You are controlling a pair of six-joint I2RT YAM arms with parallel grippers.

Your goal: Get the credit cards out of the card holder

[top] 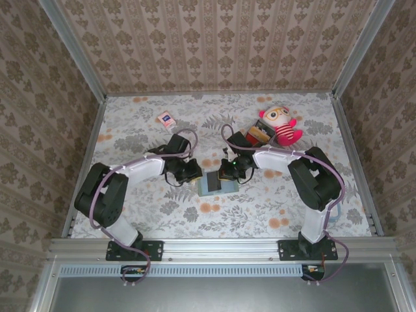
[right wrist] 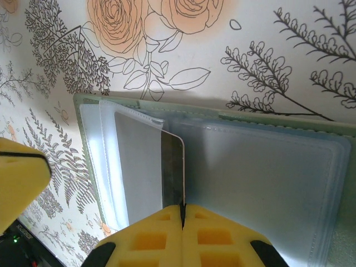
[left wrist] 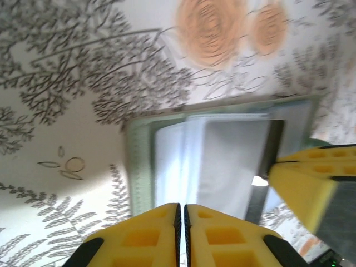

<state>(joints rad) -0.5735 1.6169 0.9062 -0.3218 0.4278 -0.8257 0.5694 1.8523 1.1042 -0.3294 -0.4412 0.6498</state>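
While a credit card [right wrist: 172, 167] lies nearly flat, partly out of its clear sleeve in the open card holder [right wrist: 267, 161] on the counter [right wrist: 278, 55], the right end effector [right wrist: 182, 214] pinches its near edge. The extraction looks to be mid-pull. The next move calls for letting go of the card's edge. The left end effector [left wrist: 182, 208], not quite closed, sits at the holder's opposite edge.
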